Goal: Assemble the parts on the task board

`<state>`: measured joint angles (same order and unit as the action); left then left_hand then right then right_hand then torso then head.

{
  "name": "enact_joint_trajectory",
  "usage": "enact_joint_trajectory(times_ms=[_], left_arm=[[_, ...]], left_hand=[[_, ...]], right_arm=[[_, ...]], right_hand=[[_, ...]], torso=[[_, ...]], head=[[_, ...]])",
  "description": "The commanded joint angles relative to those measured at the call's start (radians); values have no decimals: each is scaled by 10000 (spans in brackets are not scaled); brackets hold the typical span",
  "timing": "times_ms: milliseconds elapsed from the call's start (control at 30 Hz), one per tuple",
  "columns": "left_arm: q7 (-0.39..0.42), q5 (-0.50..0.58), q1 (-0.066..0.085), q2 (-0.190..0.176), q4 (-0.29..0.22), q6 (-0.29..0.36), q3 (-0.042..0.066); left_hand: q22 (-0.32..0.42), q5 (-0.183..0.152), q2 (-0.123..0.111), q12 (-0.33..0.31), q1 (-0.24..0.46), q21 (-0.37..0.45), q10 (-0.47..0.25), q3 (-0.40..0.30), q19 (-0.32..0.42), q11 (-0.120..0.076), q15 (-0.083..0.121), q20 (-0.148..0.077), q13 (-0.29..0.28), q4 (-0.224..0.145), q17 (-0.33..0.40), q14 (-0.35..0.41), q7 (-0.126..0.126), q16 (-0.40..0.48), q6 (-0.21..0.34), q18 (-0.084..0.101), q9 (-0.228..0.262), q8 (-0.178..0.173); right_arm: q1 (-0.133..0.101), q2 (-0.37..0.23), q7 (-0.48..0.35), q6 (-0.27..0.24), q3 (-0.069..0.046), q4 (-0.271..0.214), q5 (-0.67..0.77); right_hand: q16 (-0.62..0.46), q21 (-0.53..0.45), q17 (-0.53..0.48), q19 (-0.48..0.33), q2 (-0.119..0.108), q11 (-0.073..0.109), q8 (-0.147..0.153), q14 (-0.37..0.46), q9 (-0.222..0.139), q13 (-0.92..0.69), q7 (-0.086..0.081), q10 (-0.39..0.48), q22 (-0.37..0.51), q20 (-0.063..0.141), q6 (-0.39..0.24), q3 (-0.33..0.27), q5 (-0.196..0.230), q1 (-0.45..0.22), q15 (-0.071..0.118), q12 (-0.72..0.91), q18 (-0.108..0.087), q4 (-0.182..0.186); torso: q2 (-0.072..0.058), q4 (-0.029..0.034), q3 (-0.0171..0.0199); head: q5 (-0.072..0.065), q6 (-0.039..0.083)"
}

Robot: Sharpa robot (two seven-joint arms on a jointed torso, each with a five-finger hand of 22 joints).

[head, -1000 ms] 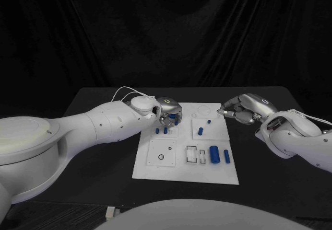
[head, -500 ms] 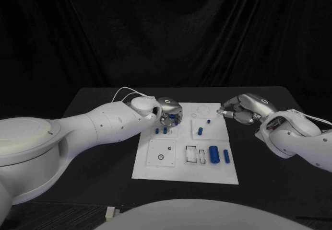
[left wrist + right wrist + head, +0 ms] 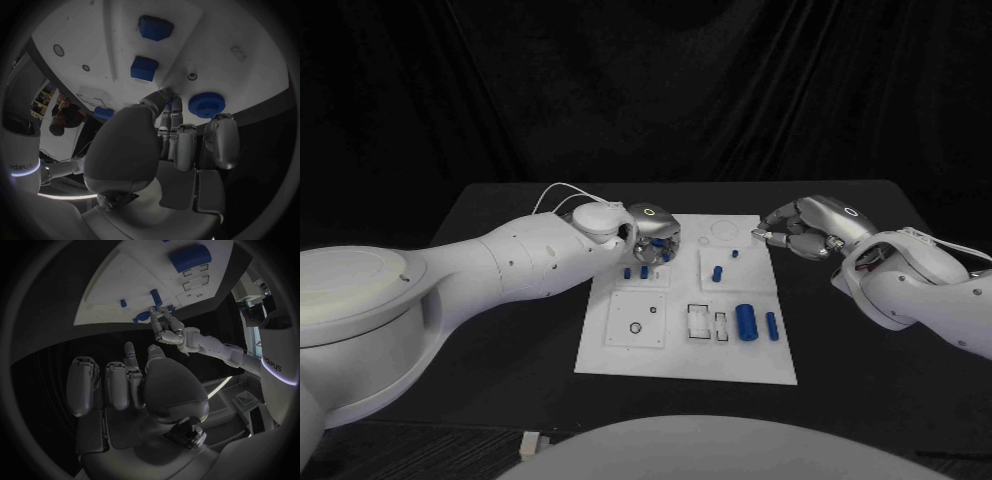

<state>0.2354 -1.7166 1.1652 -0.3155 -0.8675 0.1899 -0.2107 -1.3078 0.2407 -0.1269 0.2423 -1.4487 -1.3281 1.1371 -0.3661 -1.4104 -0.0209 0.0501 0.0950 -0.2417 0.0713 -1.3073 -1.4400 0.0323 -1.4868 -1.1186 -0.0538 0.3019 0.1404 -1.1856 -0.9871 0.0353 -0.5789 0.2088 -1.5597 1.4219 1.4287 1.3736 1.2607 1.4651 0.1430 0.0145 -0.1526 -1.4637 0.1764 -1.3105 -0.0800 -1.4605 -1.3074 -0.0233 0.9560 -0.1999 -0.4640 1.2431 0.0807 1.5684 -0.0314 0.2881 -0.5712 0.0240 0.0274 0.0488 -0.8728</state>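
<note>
Blue gear (image 3: 207, 104) beside the left hand (image 3: 167, 131) (grasp unclear); right hand (image 3: 800, 229) clenched, empty.

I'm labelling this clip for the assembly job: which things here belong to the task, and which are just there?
Belonging to the job:
- task board
- blue gear
- blue blocks
- blue cylinders
- left hand, working at the board's far end
- right hand

Just there:
- black table

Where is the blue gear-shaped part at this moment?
In the left wrist view the blue gear-shaped part sits at the task board's edge, just beyond the left hand's fingertips, near two blue blocks.
</note>
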Motion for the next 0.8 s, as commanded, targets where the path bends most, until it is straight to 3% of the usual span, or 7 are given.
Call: enact_joint_trajectory(times_ms=[33, 167, 267, 400, 433, 567, 800], left_arm=[[278, -21, -44, -102, -114, 472, -7], [207, -20, -31, -366, -459, 759, -7], [122, -20, 70, -645, -839, 1005, -6], [26, -20, 393, -1096, -1449, 1178, -5], [15, -20, 560, -1296, -1700, 1141, -4], [49, -19, 899, -1753, -2170, 860, -5], [121, -19, 1100, -2084, -2269, 474, -7]], left_hand=[[-1932, 107, 167, 27, -22, -118, 148, 14, -141, 1, 27, 14, -43, -73, -397, -35, 21, 11, -110, 19, 73, 73], [-1933, 125, 183, -16, -26, -128, 233, 44, -159, 30, 23, 4, -41, -126, 29, 169, 52, 178, -157, 18, 98, 83], [-1950, 111, 197, -79, -24, -189, 267, 49, -208, 57, 14, -6, -15, -152, 316, 281, 77, 303, -156, 30, 101, 60], [-1961, 98, 192, -137, -40, -224, 293, 43, -242, 66, 11, -14, 9, -187, 343, 246, 92, 321, -141, 37, 96, 28], [-1959, 47, 192, -204, -40, -220, 298, 29, -249, 84, -3, -21, 39, -203, 382, 227, 94, 343, -72, 35, 76, -36], [-1970, -7, 193, -282, -22, -254, 324, 13, -280, 60, -2, -27, 68, -215, 293, 137, 61, 308, 93, 44, 24, -175], [-1973, -279, 201, -409, 47, -256, 288, 16, -288, 50, 6, -27, 105, -179, 335, 124, 39, 312, 175, 47, -18, -292]], right_arm=[[21, -19, 152, 64, -7, -13, 16], [21, -36, 159, 74, -7, -14, 16], [21, -45, 160, 82, -7, -13, 16], [21, -56, 171, 107, -7, -11, 16], [21, -57, 181, 123, -7, -5, 16], [22, -34, 205, 173, -6, 29, 16], [29, 19, 238, 235, -6, 56, 16]], right_hand=[[-22, -40, -8, 408, 26, 16, -4, -558, 5, -2507, -9, -1058, -1990, -35, 76, -48, -35, -71, 16, -31, -170, 14], [-22, -40, -8, 408, 26, 16, -4, -558, 5, -2507, -9, -1058, -1990, -35, 76, -48, -35, -71, 16, -31, -170, 14], [-25, -45, -14, 407, 39, 10, -11, -556, 8, -2506, -8, -1057, -1988, -35, 98, -50, -36, -71, 13, -32, -171, 12], [-24, -53, -13, 404, 40, 10, -12, -556, 8, -2501, -7, -1055, -1986, -35, 100, -49, -37, -70, 13, -35, -173, 11], [-24, -53, -13, 404, 40, 10, -12, -556, 8, -2501, -7, -1055, -1986, -35, 100, -49, -37, -70, 13, -35, -173, 11], [-32, -54, -28, 404, 43, 8, -13, -553, 9, -2497, -6, -1053, -1985, -35, 103, -49, -38, -68, 12, -37, -173, 10], [-36, -63, -37, 400, 52, 6, -15, -551, 10, -2497, -4, -1053, -1982, -36, 112, -44, -41, -56, 11, -37, -175, 3]], torso=[[0, -2, 0], [-2, 2, 0], [1, 4, 0], [6, 10, -1], [8, 11, -4], [18, 15, -2], [18, 1, -2]], head=[[-10, 2], [18, 2], [42, 2], [9, 2], [-1, 2], [-2, 2], [56, 2]])
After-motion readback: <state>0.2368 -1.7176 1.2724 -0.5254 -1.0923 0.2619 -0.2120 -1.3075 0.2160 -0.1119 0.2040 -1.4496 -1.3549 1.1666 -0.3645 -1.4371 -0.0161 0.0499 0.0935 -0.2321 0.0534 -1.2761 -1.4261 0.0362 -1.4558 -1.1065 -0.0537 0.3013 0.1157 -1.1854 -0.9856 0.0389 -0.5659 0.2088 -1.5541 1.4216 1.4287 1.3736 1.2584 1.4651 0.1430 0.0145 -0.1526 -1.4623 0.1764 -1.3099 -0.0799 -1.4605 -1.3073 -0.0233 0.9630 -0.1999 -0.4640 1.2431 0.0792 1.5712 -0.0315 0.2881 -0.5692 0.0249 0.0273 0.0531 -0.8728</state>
